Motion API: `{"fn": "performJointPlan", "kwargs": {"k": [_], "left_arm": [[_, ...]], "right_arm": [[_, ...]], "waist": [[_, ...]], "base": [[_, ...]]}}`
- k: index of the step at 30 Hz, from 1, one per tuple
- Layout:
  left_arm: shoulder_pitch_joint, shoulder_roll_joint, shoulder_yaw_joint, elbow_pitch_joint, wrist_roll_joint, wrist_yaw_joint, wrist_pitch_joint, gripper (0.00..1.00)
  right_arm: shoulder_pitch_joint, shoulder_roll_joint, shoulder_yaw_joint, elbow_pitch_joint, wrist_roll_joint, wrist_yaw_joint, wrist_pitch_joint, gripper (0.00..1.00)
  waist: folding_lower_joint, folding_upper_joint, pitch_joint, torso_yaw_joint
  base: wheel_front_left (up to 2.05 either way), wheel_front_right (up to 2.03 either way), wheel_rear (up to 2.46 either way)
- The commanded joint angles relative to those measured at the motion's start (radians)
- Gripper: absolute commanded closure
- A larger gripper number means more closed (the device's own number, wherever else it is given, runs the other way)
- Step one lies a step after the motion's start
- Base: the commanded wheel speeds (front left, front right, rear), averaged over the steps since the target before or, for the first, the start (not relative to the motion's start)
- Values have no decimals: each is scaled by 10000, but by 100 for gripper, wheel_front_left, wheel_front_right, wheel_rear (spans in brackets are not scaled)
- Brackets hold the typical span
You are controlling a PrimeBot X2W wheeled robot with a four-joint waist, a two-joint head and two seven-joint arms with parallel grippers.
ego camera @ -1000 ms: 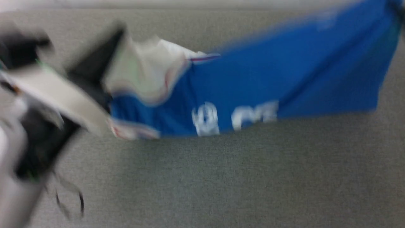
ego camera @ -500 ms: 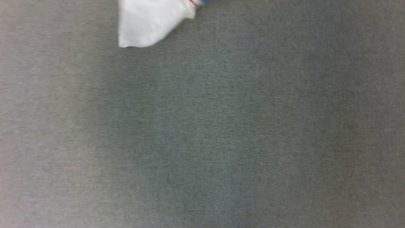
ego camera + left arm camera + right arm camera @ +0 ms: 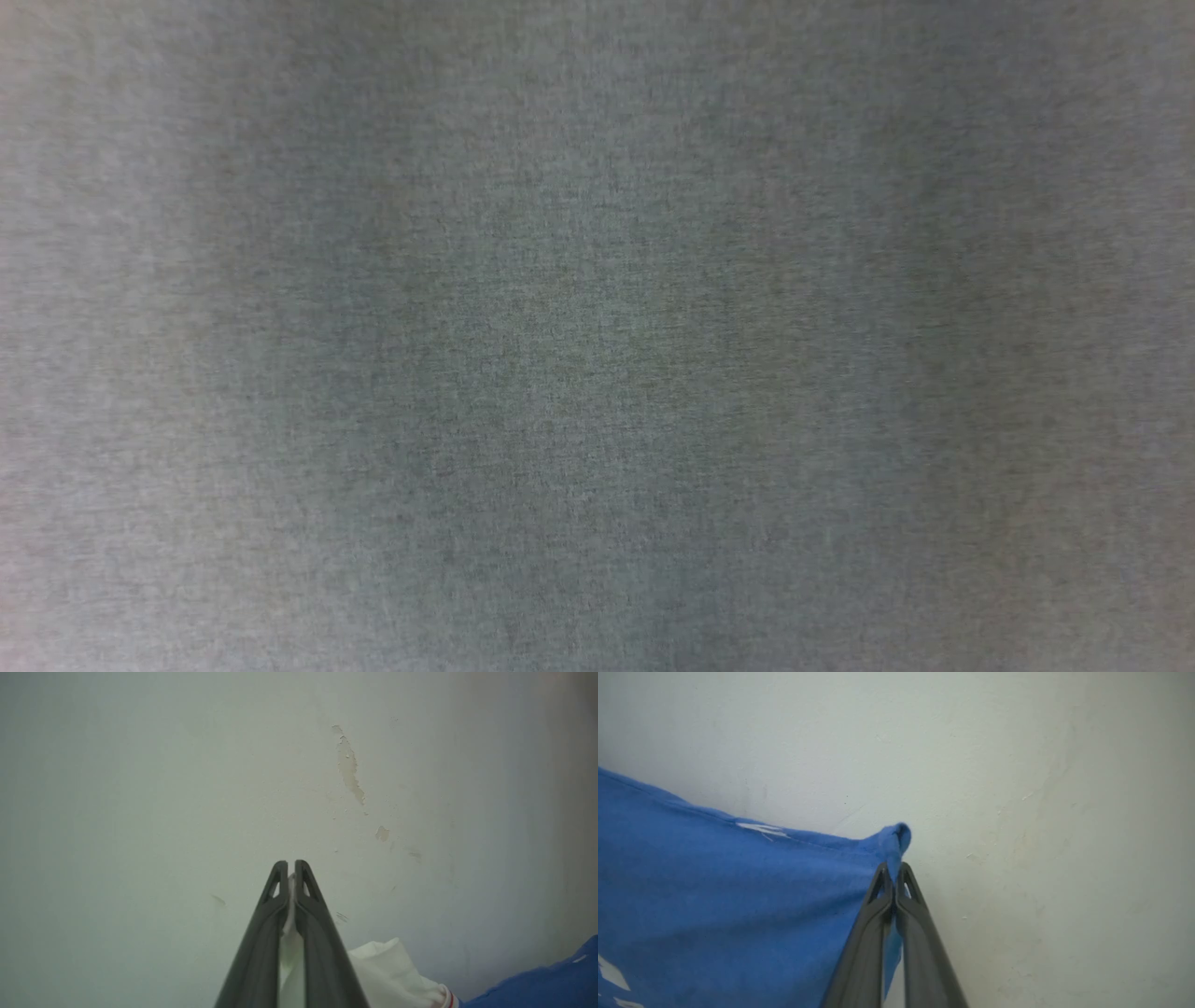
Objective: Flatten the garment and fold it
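The T-shirt (image 3: 714, 882) is up off the desk, held at two points. The right claw (image 3: 892, 865) is clenched on a blue corner. A small nub of cloth curls over just above its tips, and the shirt's upper edge runs off to the left of that wrist view in a fairly straight line. The blue panel hangs below that edge, with scraps of white print (image 3: 612, 975) low down. The left claw (image 3: 291, 862) is clenched on white fabric, pinched thin between its fingers. Just beside it droops the white sleeve (image 3: 387, 970), ending in a red-striped cuff (image 3: 449, 1000), and the blue body (image 3: 551, 984) starts beyond that.

Ahead of both claws there is only open air and then a pale wall (image 3: 140, 788). The wall has a patch of chipped paint (image 3: 349, 767) above and to the right of the left claw's tips.

From the head, the desk (image 3: 597, 336) is an even grey woven cloth, shaded darker toward the middle.

A second ago the shirt stretched blurred across that head view. Half a second ago one white sleeve tip still hung at its top edge, and it has since passed out over that edge. I cannot tell whether the shirt rose or the head tipped.
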Motion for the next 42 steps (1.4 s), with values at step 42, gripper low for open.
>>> {"fn": "performJointPlan", "kwargs": {"k": [42], "left_arm": [[17904,1614,-1235,-6426,-4434,964,-326,100]], "right_arm": [[15712,-885,-1910,-7277,3562,-11,1538,100]], "waist": [[-1,0,-3226,1185]], "base": [[0,0,0]]}}
